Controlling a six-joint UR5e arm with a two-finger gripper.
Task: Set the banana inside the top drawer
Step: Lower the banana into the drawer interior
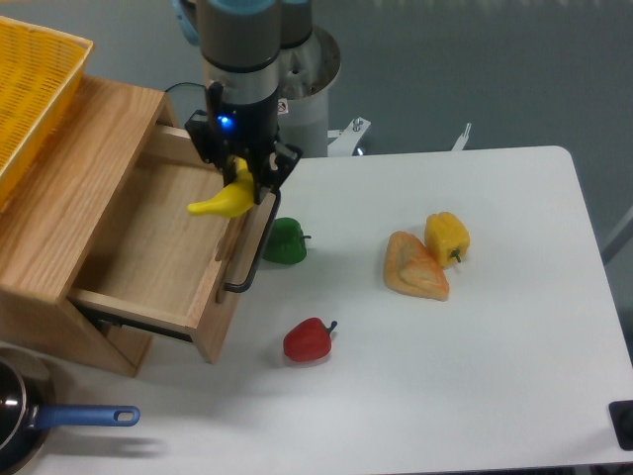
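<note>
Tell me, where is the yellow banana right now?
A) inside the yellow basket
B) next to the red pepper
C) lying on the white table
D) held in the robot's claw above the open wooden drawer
D: the gripper clamps the banana in the air over the open top drawer.

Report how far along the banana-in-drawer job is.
Done: the top drawer stands pulled open, and the banana is off the table, clamped in the gripper. In hand: the gripper holds the banana over the drawer's right side, near the front panel, above the drawer floor. Left: lower and release it inside. The green pepper, red pepper and yellow pepper lie on the table.
</note>
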